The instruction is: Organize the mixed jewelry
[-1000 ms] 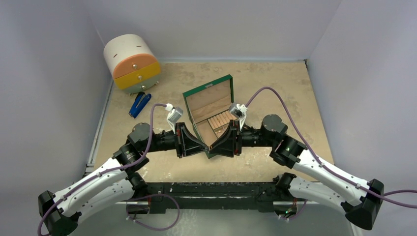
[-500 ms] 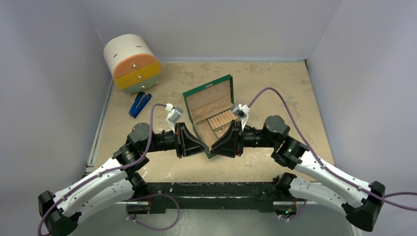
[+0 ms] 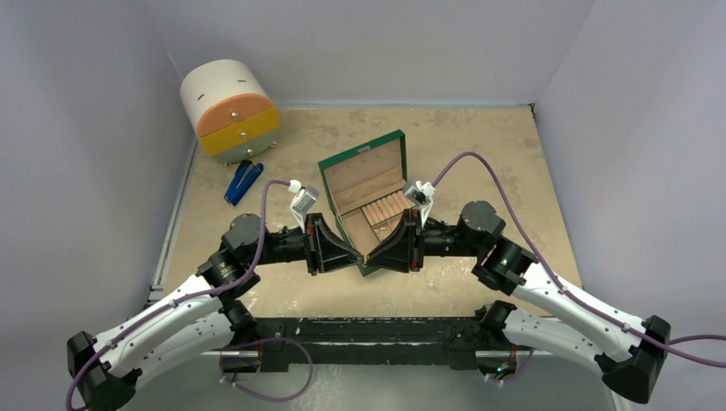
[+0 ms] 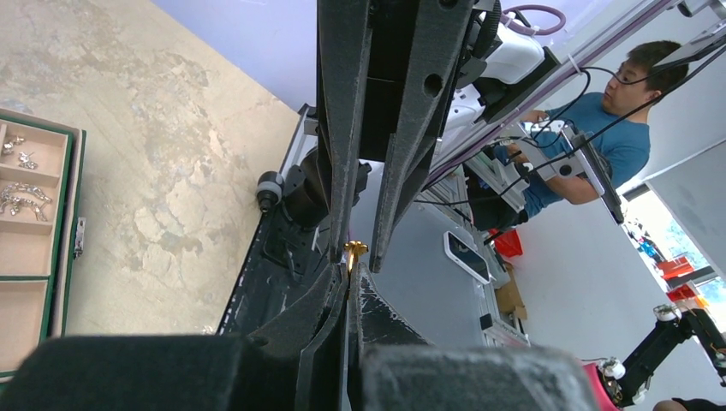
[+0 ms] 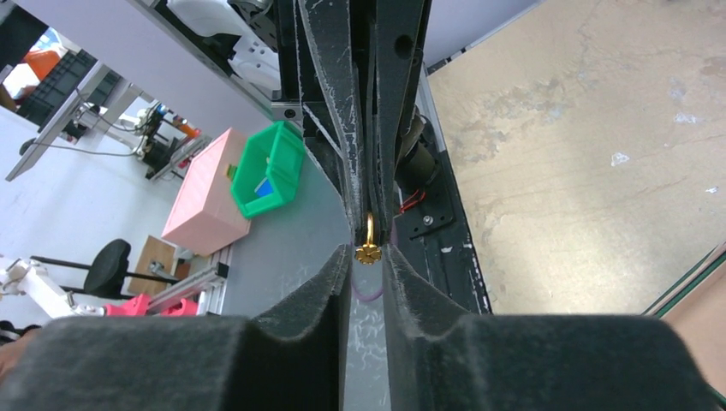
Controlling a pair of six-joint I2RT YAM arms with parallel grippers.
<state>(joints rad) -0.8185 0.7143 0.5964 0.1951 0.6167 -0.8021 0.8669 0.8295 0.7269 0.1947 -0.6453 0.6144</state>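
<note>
above green box (image 3: pixel 364 169): 2 grippers meet tip to tip
left gripper (image 4: pixel 348 272): fingers pinched on gold earring (image 5: pixel 369 252)
right gripper (image 5: pixel 368 267): fingers slightly apart beside it

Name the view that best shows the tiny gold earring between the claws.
Right wrist: the tiny gold flower-headed earring shows its head and hook clearly. Left wrist shows only a gold edge; top external, nothing discernible.

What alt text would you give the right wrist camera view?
A tiny gold earring with a flower-shaped head sits between the fingertips of the right gripper, its hook running up into the shut left gripper. Beige tabletop lies right.
</note>
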